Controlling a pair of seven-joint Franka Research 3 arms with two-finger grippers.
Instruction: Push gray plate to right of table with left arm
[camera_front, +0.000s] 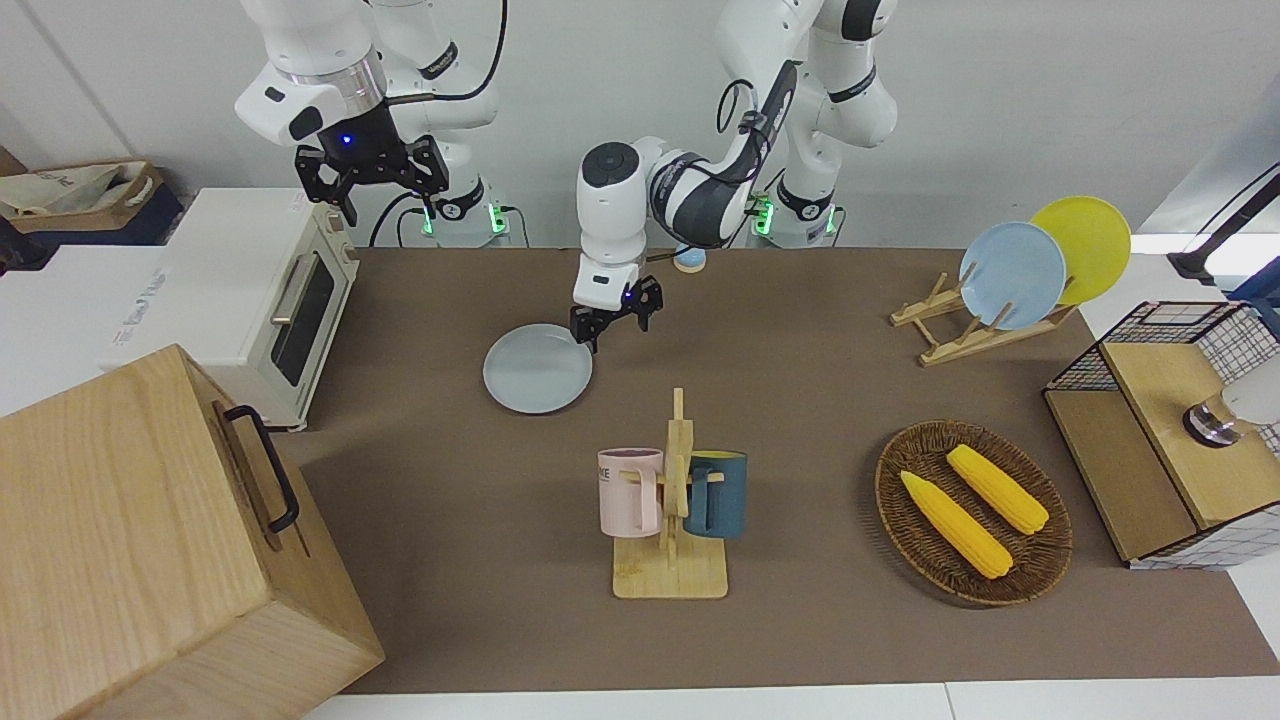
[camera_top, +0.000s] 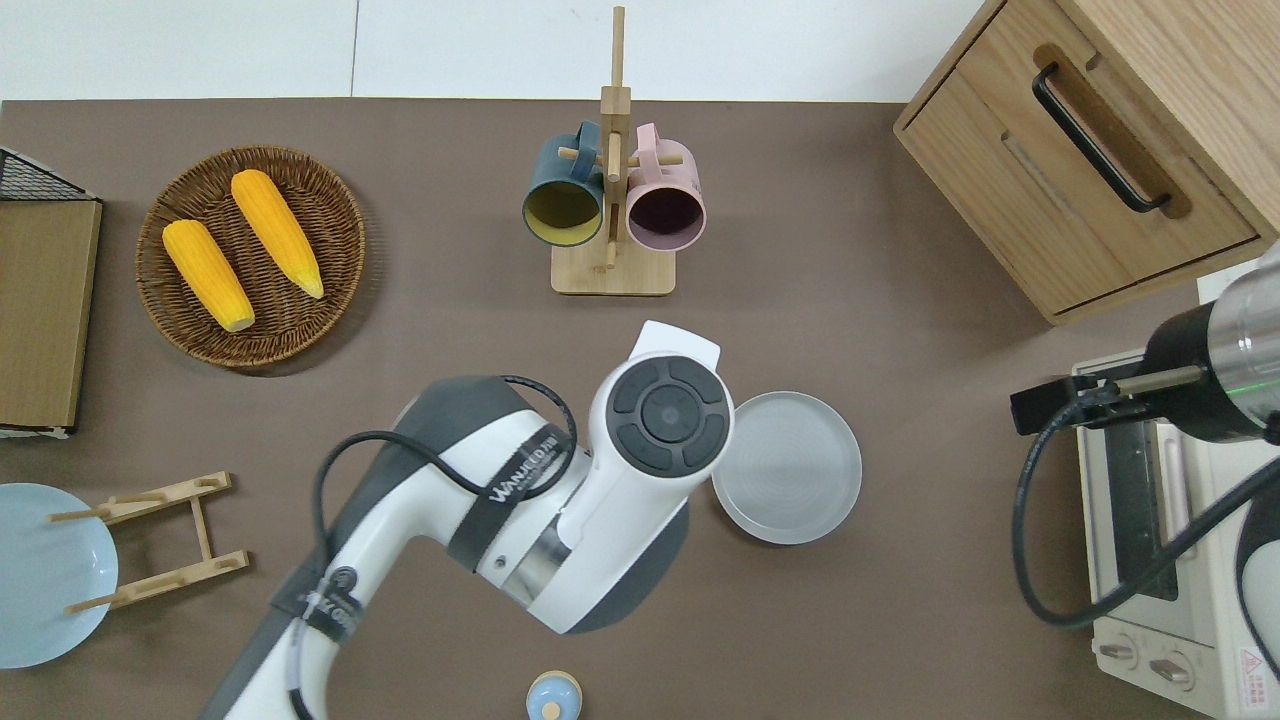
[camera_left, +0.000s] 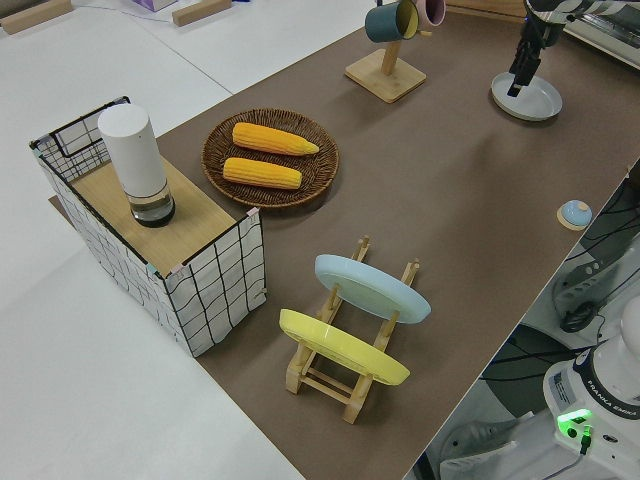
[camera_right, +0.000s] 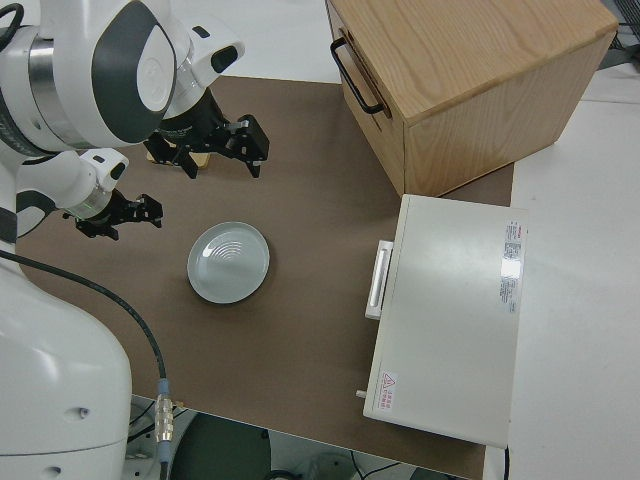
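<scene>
Brown table (camera_front: 800, 400) | gray plate (camera_front: 537, 368) flat beside toaster oven (camera_front: 262, 300), toward right arm's end | left gripper (camera_front: 612, 322) fingers spread, raised well clear of plate | push looks done; retreat left | right arm parked

Sky-blue plate (camera_top: 45, 575) cut by edge

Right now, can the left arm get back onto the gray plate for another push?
Probably yes. The left gripper hangs open well above the table, off the gray plate toward the left arm's end, with nothing between them.
</scene>
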